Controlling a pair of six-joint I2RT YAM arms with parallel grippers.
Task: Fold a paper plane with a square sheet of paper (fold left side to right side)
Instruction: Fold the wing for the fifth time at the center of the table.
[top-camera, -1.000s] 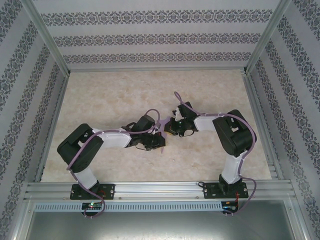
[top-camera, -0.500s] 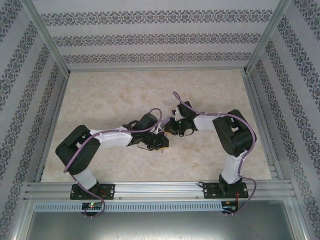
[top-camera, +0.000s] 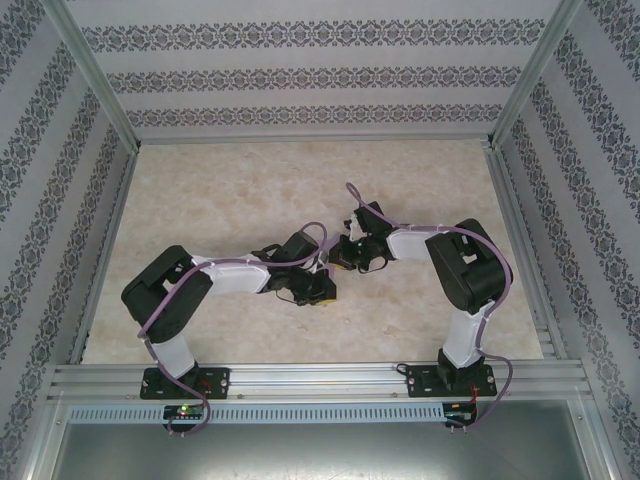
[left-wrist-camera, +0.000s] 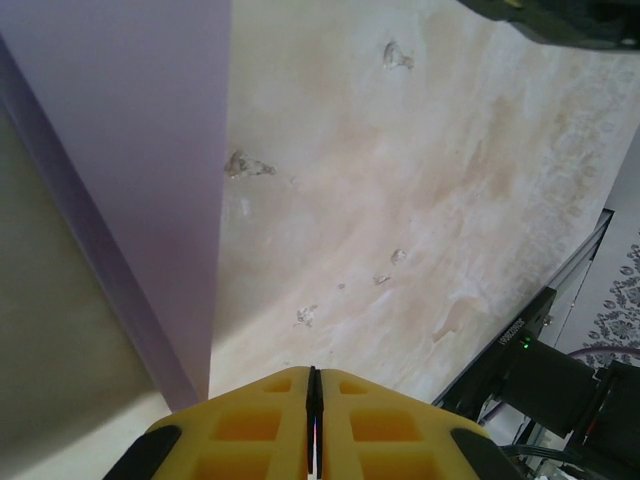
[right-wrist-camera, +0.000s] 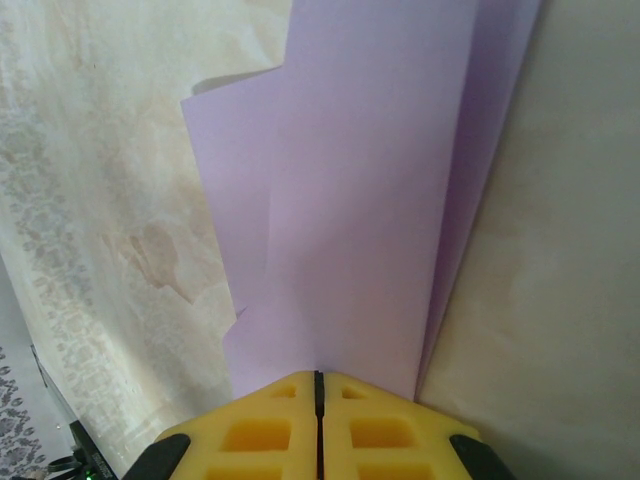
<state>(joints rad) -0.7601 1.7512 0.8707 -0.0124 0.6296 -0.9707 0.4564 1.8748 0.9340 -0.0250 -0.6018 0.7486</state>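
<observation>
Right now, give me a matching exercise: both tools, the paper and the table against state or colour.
Things:
1. left tool
2. right tool
3. lilac paper
4. table

States:
a. marbled beige
b. shut on the lilac paper
c. folded in layers
d. slightly open, paper off to one side

Pairs: 1-d, 2-b, 3-c, 4-a

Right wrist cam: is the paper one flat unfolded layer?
No, the paper shows several overlapping lilac layers with stepped edges, pinched at the near end by the right gripper.
</observation>
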